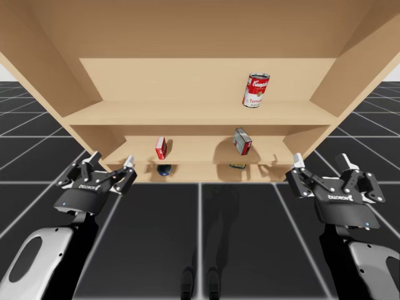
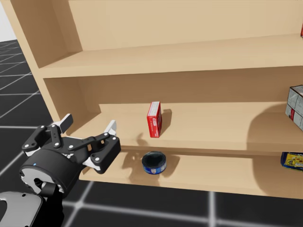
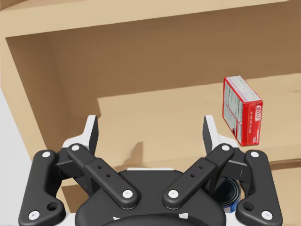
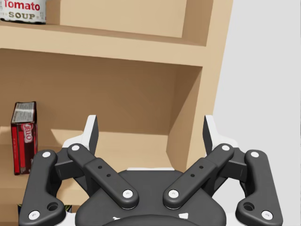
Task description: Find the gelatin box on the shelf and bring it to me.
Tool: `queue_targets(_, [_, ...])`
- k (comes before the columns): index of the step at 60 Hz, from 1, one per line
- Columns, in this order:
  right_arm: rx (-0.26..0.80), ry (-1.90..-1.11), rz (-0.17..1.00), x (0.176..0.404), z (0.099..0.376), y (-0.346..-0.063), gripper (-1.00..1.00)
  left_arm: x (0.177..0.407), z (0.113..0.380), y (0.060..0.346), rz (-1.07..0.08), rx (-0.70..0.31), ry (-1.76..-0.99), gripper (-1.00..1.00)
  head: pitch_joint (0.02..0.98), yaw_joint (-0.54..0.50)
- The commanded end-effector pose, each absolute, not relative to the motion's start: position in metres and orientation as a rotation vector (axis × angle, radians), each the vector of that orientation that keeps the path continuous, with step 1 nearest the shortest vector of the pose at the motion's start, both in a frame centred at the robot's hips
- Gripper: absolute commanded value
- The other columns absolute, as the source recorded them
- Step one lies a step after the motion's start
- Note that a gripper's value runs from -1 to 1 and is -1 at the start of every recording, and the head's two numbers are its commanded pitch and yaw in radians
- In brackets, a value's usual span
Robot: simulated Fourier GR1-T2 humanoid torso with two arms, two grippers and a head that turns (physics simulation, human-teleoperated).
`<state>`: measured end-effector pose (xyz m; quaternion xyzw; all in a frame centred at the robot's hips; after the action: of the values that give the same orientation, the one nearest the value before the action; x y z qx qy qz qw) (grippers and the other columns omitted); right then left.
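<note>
The small red box (image 1: 161,148) stands upright on the middle shelf (image 1: 200,147). My left hand (image 1: 112,160) and right hand (image 1: 320,160) hang before it, both spread wide, empty.

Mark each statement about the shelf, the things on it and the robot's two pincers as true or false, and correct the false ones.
1. The red and white can stands on the upper board of the shelf. True.
2. The left pincer is shut on the small red box. False: it is open, in front of the shelf, apart from the box.
3. The dark blue round tin sits on the board below the small red box. True.
4. The small red box lies flat on the upper board. False: it stands upright on the middle board.
5. The right pincer holds the can. False: it is open and holds nothing.
</note>
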<state>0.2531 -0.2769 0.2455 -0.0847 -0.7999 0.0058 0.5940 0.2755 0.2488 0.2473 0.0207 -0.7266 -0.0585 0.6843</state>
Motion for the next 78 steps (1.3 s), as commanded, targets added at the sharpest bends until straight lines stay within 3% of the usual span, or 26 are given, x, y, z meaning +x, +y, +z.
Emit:
queue_targets(1, [-0.205,-1.855,0.010,0.253,0.244,-0.278,-1.00,0.269,0.252,0.237,-0.141,-0.008,-1.593,-1.00,0.559,0.25])
queue_targets(12, [-0.206,-1.848,0.007,0.254,0.243,-0.279,-1.00,0.257,0.264,0.221,-0.157,0.020,-1.546,-1.00,0.560,0.24])
queue_targets(23, [-0.213,-1.841,-0.006,0.255,0.240,-0.283,-1.00,0.250,0.276,0.203,-0.188,-0.119,-1.490,-1.00,0.564,0.24])
queue_targets(29, [-0.211,-1.839,-0.010,0.255,0.240,-0.284,-1.00,0.253,0.277,0.193,-0.200,-0.139,-1.475,-1.00,0.565,0.24])
queue_targets(45, [-0.210,-1.841,-0.014,0.255,0.240,-0.285,-1.00,0.283,0.259,0.175,-0.173,-0.187,-1.397,-1.00,0.569,0.25])
queue_targets(78, [-0.232,-1.857,-0.047,0.255,0.242,-0.291,-1.00,0.346,0.245,0.168,-0.114,-0.182,-1.367,-1.00,0.566,0.26])
